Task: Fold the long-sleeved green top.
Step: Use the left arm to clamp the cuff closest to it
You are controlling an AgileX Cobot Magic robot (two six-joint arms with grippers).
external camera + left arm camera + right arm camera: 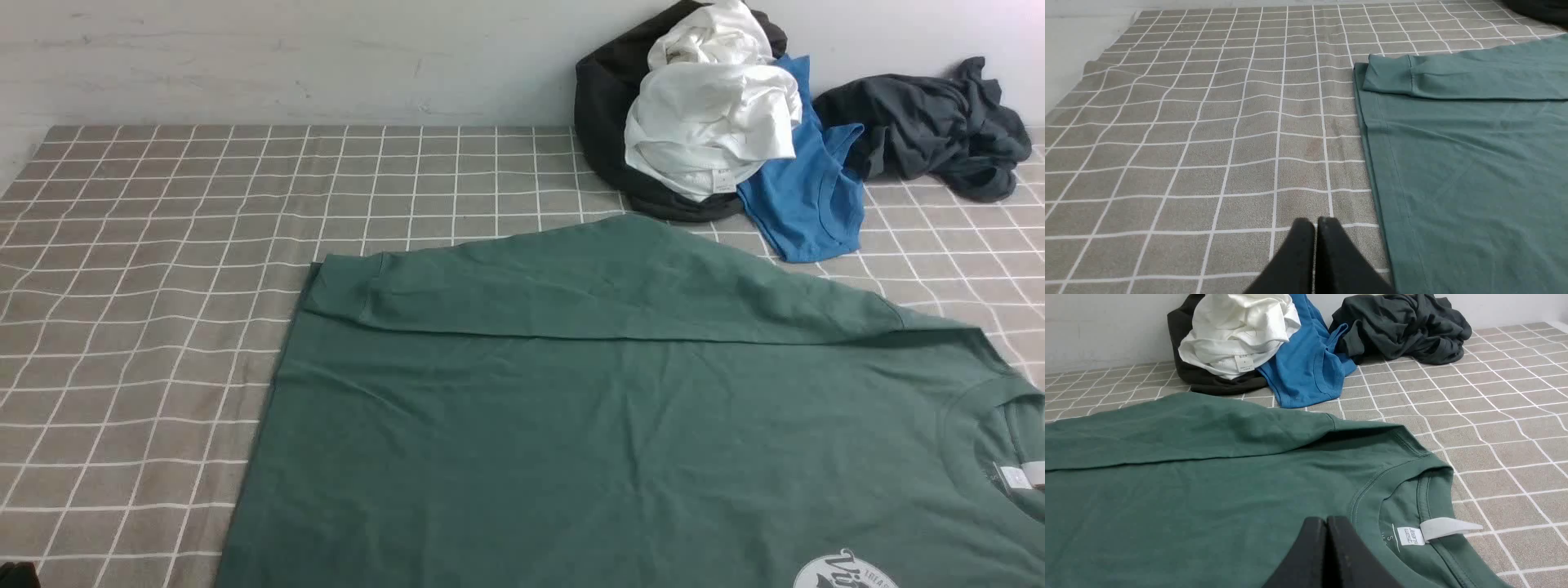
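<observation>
While the green long-sleeved top [571, 425] lies on the table [147, 245], the left pincer [1314, 221] hangs closed, empty, just left of it. Same with the right pincer [1327, 520], near the collar [1372, 486].

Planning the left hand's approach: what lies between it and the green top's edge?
Only bare checked tablecloth separates the left hand from the green long-sleeved top, seen in the left wrist view.
</observation>
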